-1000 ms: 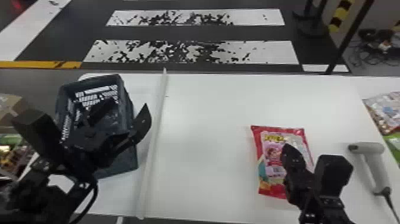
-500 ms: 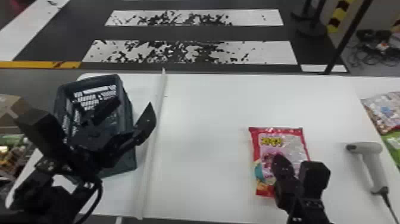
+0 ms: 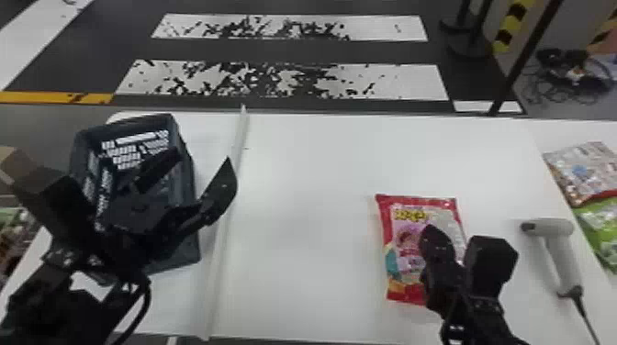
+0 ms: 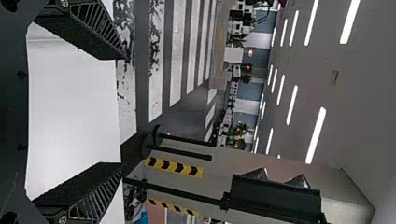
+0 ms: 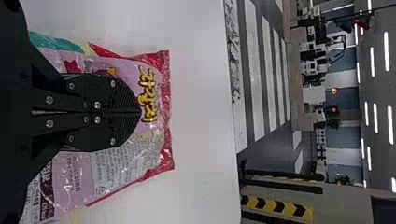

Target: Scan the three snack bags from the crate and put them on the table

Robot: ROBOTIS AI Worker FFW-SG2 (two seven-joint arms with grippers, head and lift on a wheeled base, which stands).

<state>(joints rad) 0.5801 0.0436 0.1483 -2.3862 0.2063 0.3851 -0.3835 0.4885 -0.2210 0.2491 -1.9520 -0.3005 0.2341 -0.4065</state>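
Two fingers of my right gripper are clenched together over the red-and-pink snack bag, near the table's front edge, right of centre. The scanner lies by the right edge; my left gripper gapes empty at the left-edge crate.

Indoor test hall or lab, large — crosswalk stripes painted on dark floor, yellow-and-black striped post, loose cables heaped beyond the white table. Overhead, long rows of strip lights; on the white table — corded handheld scanner.
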